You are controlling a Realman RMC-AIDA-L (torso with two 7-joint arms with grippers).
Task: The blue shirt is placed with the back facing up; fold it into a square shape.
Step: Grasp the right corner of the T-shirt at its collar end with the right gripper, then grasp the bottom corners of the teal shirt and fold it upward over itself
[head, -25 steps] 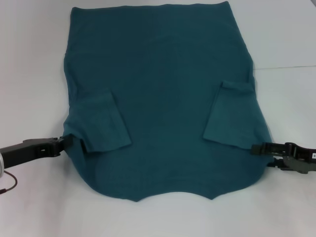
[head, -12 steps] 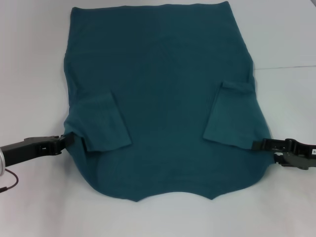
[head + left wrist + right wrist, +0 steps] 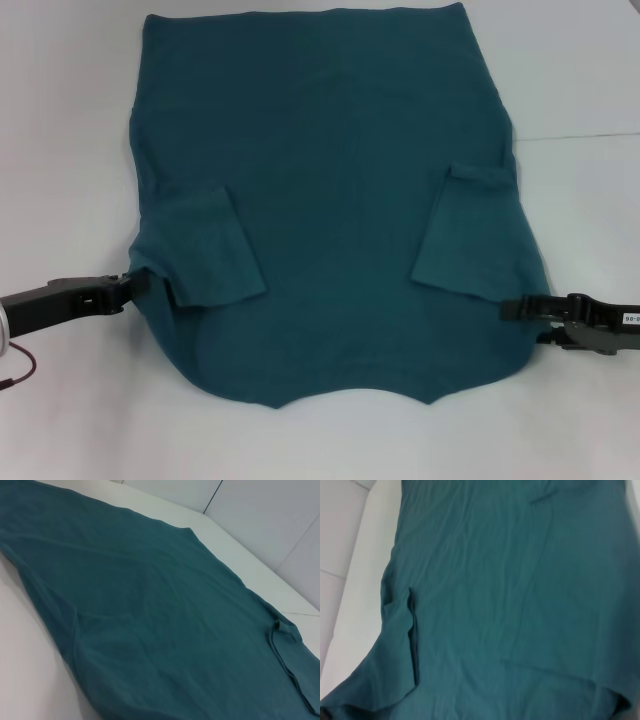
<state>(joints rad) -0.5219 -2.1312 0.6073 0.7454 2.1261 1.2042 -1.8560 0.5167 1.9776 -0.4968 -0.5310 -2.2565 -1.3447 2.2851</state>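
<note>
The shirt (image 3: pixel 330 200) lies flat on the white table (image 3: pixel 60 130), plain side up, and it fills most of the middle of the head view. Its straight hem is at the far side and its curved neck edge is at the near side. Both short sleeves are folded in on top of the body, one on the left and one on the right. The left gripper (image 3: pixel 140 283) sits low at the left edge of the shirt, just by the near end of the left sleeve, and its tip touches the cloth. The right gripper (image 3: pixel 512 308) sits low at the right edge, near the near end of the right sleeve, and its tip lies on the cloth too. The head view shows both dark arms coming in from the sides, with the right pair of jaws spread, but the left tip is too thin and dark there, so I cannot tell if the left pair is spread or pinching the shirt. The wrist views show no fingers at all. The left wrist view shows the shirt (image 3: pixel 150 615) from low down, with soft wrinkles and a folded sleeve far off at its other side. The right wrist view shows the shirt (image 3: pixel 510 595) close up, with a folded sleeve edge making a dark line. The table (image 3: pixel 250 560) is smooth and white, with thin dark seams where panels meet, seen on the right in the head view and past the shirt in the left wrist view.
</note>
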